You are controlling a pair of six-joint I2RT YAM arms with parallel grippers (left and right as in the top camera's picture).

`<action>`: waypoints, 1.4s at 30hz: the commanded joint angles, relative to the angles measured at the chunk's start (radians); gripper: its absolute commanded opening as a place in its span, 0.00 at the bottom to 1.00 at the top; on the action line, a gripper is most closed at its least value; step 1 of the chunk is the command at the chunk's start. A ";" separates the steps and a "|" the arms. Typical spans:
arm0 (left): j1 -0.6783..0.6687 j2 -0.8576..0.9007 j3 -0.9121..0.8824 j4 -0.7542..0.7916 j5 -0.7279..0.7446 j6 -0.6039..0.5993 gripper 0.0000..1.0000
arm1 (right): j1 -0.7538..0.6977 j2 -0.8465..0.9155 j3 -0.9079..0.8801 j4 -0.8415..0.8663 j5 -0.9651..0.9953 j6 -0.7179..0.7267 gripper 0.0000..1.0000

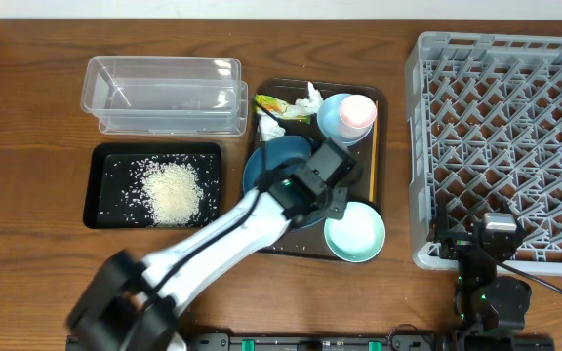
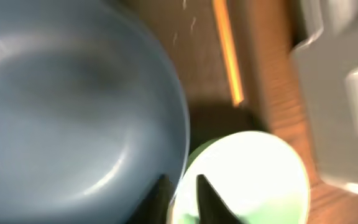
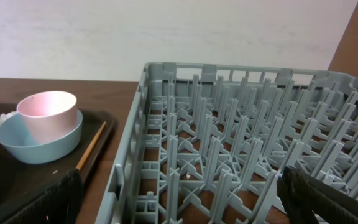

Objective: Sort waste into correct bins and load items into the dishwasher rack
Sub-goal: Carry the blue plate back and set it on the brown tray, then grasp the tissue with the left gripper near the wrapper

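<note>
Left wrist: left jaws narrowly apart above dark blue bowl (image 2: 73,106) rim; right jaws wide open, empty

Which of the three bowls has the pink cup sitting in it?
The small light blue bowl, farthest back, holds the pink cup; the dark blue bowl and mint-green bowl are empty.

left gripper (image 1: 338,195) over blue bowl (image 1: 266,166) on brown tray (image 1: 380,97) | mint bowl (image 1: 354,236) beside | pink cup (image 1: 359,110) in small bowl (image 1: 328,119) | rice (image 1: 174,190) on black tray (image 1: 100,156) | rack (image 1: 505,127) right
</note>
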 commanded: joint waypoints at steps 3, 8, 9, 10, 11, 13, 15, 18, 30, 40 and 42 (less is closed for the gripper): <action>0.013 -0.150 0.004 0.091 -0.168 -0.013 0.53 | -0.007 -0.001 -0.001 -0.004 0.003 -0.008 0.99; 0.115 -0.190 0.082 0.089 -0.077 -0.009 0.54 | -0.007 -0.001 -0.001 -0.004 0.003 -0.008 0.99; 0.151 -0.180 0.119 0.058 -0.024 -0.008 0.58 | -0.007 -0.001 -0.001 -0.004 0.003 -0.008 0.99; 0.188 -0.167 0.163 0.022 0.032 0.000 0.61 | -0.007 -0.001 -0.001 -0.004 0.003 -0.008 0.99; 0.220 -0.152 0.204 -0.014 0.085 0.017 0.64 | -0.007 -0.001 -0.001 -0.004 0.003 -0.008 0.99; 0.293 -0.103 0.314 -0.111 0.191 0.066 0.68 | -0.007 -0.001 -0.001 -0.004 0.003 -0.008 0.99; 0.348 -0.044 0.412 -0.183 0.253 0.122 0.71 | -0.007 -0.001 -0.001 -0.004 0.003 -0.008 0.99; 0.379 0.008 0.460 -0.175 0.253 0.165 0.74 | -0.007 -0.001 -0.001 -0.004 0.003 -0.008 0.99; 0.377 0.291 0.459 0.037 0.005 0.349 0.84 | -0.007 -0.001 -0.001 -0.004 0.003 -0.008 0.99; 0.380 0.460 0.459 0.112 -0.079 0.349 0.84 | -0.007 -0.001 -0.001 -0.004 0.003 -0.008 0.99; 0.379 0.484 0.459 0.106 -0.078 0.349 0.84 | -0.007 -0.001 -0.001 -0.004 0.003 -0.008 0.99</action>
